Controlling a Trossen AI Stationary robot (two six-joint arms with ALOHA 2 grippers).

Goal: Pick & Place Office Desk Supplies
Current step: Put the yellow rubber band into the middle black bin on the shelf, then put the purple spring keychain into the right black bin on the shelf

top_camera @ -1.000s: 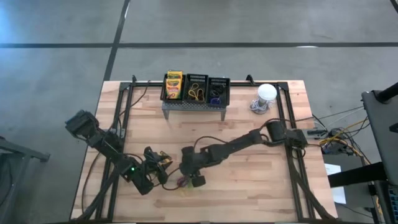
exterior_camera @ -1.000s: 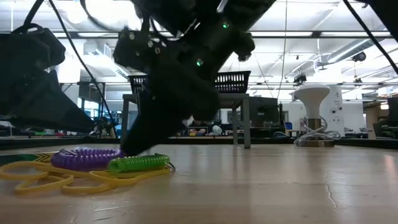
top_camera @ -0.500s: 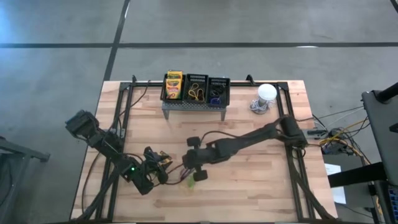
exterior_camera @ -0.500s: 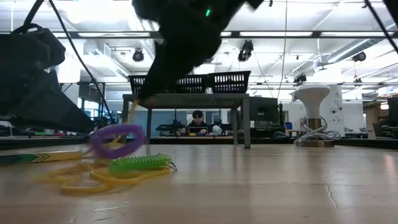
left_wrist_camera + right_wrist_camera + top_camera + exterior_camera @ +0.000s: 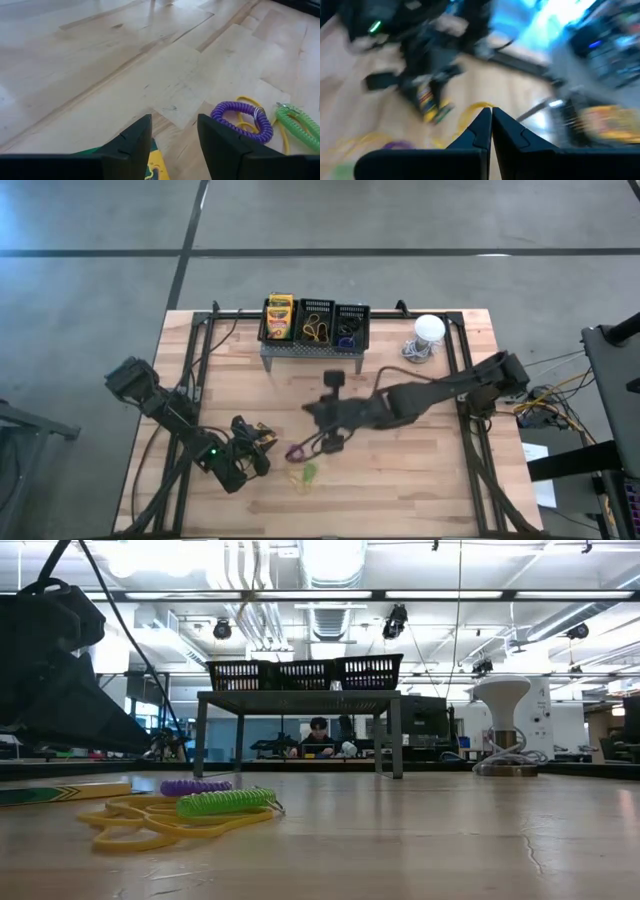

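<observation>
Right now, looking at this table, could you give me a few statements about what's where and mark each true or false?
1. The purple coil loop lies on the table, not in a basket. True.
2. The right pincer carries the purple loop. False: its fingers are closed together with nothing between them.
3. The green coil loop lies across yellow bands. True.
4. The three black baskets sit directly on the wood. False: they stand on a grey metal stand.
5. The left pincer is shut. False: its fingers stand apart, near the purple loop.
</observation>
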